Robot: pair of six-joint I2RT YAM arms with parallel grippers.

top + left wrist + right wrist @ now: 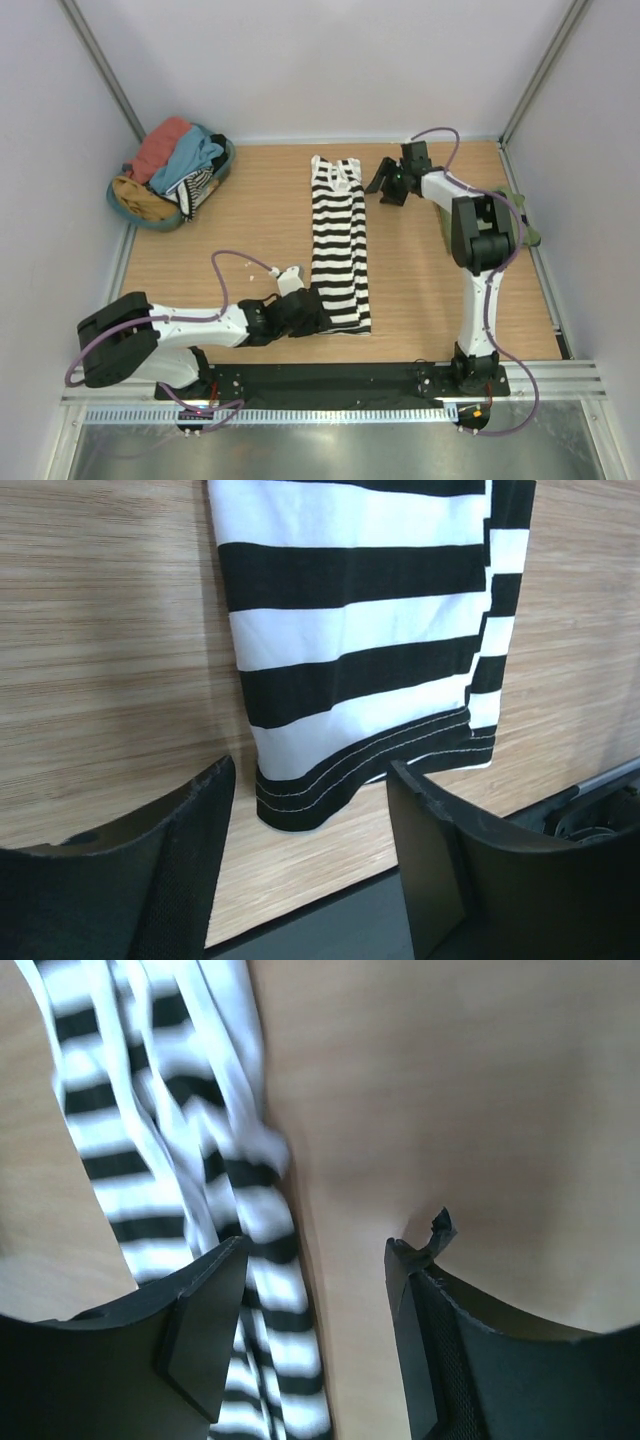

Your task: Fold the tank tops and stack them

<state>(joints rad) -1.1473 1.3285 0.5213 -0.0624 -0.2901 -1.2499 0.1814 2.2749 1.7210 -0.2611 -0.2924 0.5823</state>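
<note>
Left gripper (310, 770): fingers spread, grasping nothing, the hem end of the striped tank top (350, 630) just ahead of them. Garment: a narrow strip flat on the wooden table (100, 630), long axis running straight away from these fingers. Right gripper (318, 1245): likewise spread and empty, strap end just to its left. Each arm is nearest one end, which suggests an end-to-end fold next.

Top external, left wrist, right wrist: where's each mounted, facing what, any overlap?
Top external: above and behind the bases, looking down on the table; left arm, right arm, striped tank top, clothes basket far left.
Left wrist: on the left arm, looking down at the top's hem; left claw shows, open.
Right wrist: on the right arm, looking down at the strap end; right claw shows, open.
Shared: all see the striped top, wrists from opposite ends.
</note>
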